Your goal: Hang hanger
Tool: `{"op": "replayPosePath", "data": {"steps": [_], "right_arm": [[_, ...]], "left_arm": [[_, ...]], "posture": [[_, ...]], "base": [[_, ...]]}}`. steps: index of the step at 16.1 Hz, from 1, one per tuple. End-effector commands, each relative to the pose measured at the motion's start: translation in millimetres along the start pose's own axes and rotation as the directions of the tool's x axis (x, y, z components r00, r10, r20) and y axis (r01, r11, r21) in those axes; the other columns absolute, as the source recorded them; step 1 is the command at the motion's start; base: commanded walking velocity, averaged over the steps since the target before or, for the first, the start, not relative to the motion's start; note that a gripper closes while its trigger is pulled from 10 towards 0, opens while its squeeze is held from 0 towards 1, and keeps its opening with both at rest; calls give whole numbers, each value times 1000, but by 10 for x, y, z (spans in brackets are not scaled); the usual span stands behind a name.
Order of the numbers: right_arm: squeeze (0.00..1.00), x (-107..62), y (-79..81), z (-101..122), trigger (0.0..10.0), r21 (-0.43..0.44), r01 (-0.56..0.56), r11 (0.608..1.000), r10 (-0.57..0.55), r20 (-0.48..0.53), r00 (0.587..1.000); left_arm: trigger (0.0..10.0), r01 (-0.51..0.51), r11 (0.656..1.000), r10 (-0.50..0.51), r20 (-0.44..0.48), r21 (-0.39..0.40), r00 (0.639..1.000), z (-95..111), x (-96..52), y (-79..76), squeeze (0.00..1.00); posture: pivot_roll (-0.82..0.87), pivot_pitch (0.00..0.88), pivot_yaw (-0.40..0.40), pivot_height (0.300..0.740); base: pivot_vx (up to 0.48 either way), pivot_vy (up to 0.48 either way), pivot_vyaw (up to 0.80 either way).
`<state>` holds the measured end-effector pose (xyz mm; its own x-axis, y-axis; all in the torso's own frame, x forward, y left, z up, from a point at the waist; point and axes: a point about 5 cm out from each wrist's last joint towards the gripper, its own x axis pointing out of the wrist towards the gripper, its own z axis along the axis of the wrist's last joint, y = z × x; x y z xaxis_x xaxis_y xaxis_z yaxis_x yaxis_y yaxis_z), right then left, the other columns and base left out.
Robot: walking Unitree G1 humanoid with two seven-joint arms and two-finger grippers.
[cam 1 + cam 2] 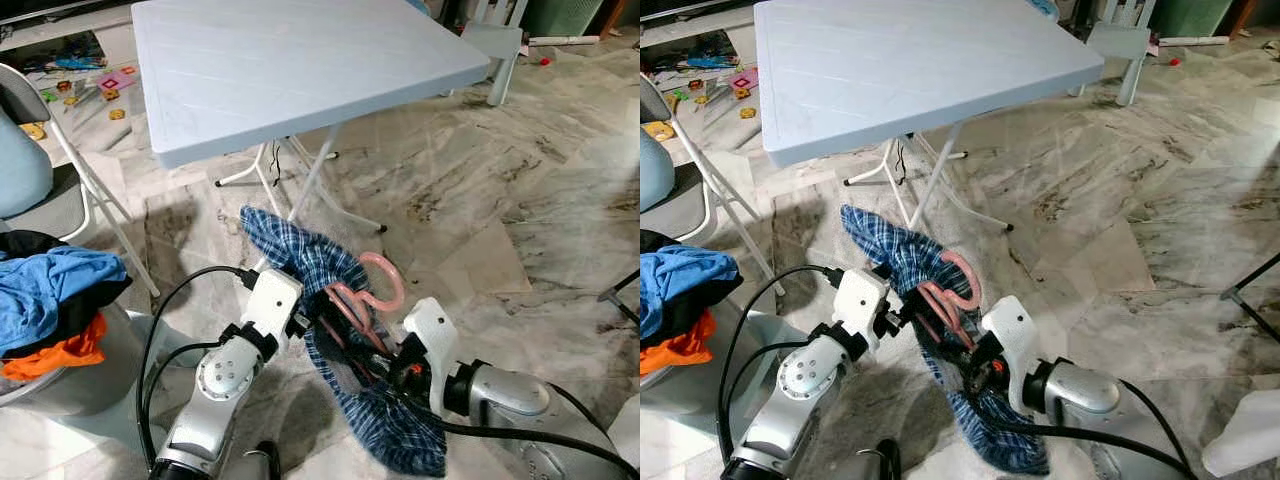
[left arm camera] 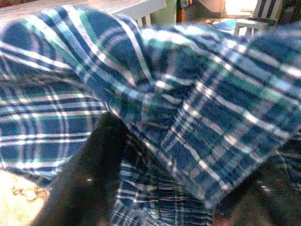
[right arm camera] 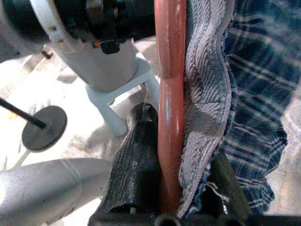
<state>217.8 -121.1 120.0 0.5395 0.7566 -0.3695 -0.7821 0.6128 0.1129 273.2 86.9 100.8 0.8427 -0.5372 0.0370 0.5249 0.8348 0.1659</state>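
A pink hanger carries a blue plaid garment, and both are held low over the marble floor in front of me. My right gripper is shut on the hanger's bar; in the right wrist view the bar runs between the two black fingers, with grey knit trim and plaid cloth beside it. My left gripper reaches into the garment from the left and is buried in the cloth. The left wrist view is covered by plaid fabric. The lower end of the garment hangs below my right wrist.
A white folding table stands just ahead, its legs close behind the garment. At the left are a folding chair and a heap of blue, black and orange clothes. A white stool stands at the back right.
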Motion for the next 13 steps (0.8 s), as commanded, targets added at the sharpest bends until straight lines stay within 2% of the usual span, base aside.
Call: {"op": "replayPosePath", "data": {"steps": [1, 9, 13], "right_arm": [[0, -8, 58, 59, 10000, -21, -36, 999, 36, 16, 999], [0, 10, 66, -14, 10000, -36, -27, 999, 27, -9, 1000], [0, -22, -20, -15, 10000, -110, 11, 994, -13, -19, 1000]], "left_arm": [[0, -1, 1000, 1, -12, 2, 1000, -35, -24, 6, 0], [0, -1, 1000, 1, -23, 9, 1000, -62, -49, 7, 0], [0, 25, 1000, -24, -41, 7, 999, -83, -76, 2, 0]], "posture": [[-77, 176, 6, 740], [-78, 183, 8, 740], [-79, 188, 8, 740]], "base": [[0, 0, 0], [0, 0, 0], [0, 0, 0]]}}
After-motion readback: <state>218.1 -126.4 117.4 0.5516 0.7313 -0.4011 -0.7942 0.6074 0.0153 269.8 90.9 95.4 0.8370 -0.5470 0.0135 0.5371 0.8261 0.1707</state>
